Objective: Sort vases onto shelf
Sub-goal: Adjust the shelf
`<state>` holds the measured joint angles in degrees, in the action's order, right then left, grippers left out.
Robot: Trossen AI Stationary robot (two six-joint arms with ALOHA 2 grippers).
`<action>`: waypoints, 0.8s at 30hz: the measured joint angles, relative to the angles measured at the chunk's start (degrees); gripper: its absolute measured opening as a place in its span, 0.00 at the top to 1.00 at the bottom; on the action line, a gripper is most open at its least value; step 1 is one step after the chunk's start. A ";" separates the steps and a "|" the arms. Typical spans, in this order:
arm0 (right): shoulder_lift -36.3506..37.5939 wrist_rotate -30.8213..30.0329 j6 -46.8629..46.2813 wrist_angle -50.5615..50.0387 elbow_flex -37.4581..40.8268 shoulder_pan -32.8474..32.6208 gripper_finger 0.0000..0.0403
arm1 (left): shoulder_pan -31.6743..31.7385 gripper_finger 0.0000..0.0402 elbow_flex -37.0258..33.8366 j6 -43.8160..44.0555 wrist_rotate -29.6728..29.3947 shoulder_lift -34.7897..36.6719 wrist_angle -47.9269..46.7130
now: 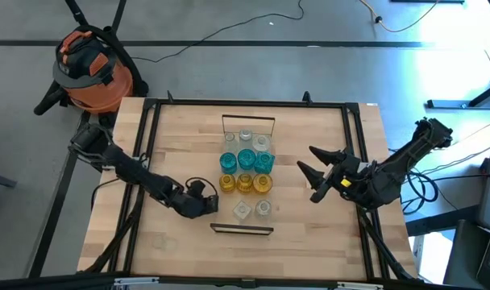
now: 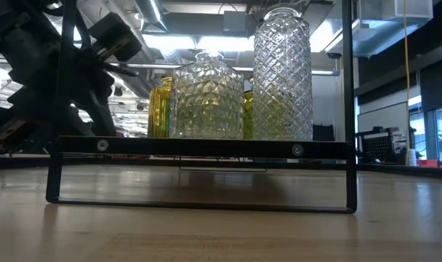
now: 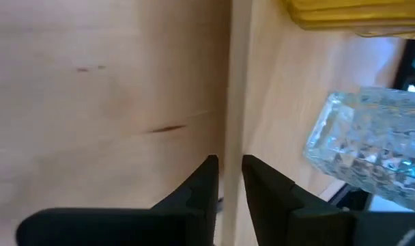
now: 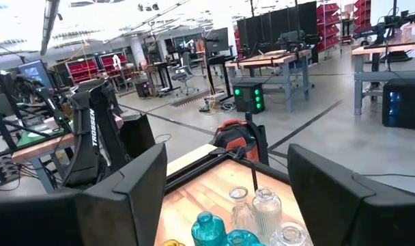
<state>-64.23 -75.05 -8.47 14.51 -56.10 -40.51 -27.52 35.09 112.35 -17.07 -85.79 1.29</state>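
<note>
Your vases (image 1: pixel 246 172) all stand on the shelf (image 1: pixel 247 219), grouped by colour along it. From the high view you have clear ones (image 1: pixel 246 138) at the far end, a teal cluster (image 1: pixel 247 159) next, a row of three amber ones (image 1: pixel 244 184) after that, and two more clear vases (image 1: pixel 253 209) at the near end. In the low view those two near clear vases stand upright side by side above the shelf's dark wire frame (image 2: pixel 201 148), the taller one (image 2: pixel 283 74) beside the squatter one (image 2: pixel 206 96), with amber glass showing behind them.

The shelf lies in the middle of the table (image 1: pixel 180 137), its short ends toward the far and near edges.

Your left gripper (image 1: pixel 206 203) sits low at the shelf's left edge, just beside the near clear vases. In its wrist view the fingers (image 3: pixel 197 195) stand only a narrow gap apart with nothing between them; a clear vase (image 3: pixel 368 150) lies close off to one side, not touched.

Your right gripper (image 1: pixel 311 172) hangs to the right of the shelf, apart from the vases, spread wide and empty.

An orange shop vacuum (image 1: pixel 90 71) stands on the floor beyond the table's far left corner.
</note>
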 joint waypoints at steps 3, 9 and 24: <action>0.00 -0.01 0.02 -0.25 0.00 0.00 0.35 | -0.44 0.86 0.02 1.15 -0.95 -1.74 3.42; 0.00 0.00 0.02 -1.30 0.00 0.00 0.35 | -1.33 0.93 0.02 2.96 -3.47 -3.27 6.57; 2.80 0.61 0.09 -6.03 0.00 0.00 0.35 | -2.09 0.98 0.00 2.66 -5.52 -3.54 8.65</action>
<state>-61.43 -74.43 -8.38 8.48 -56.10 -40.51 -29.61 35.09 115.00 -22.59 -89.33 9.95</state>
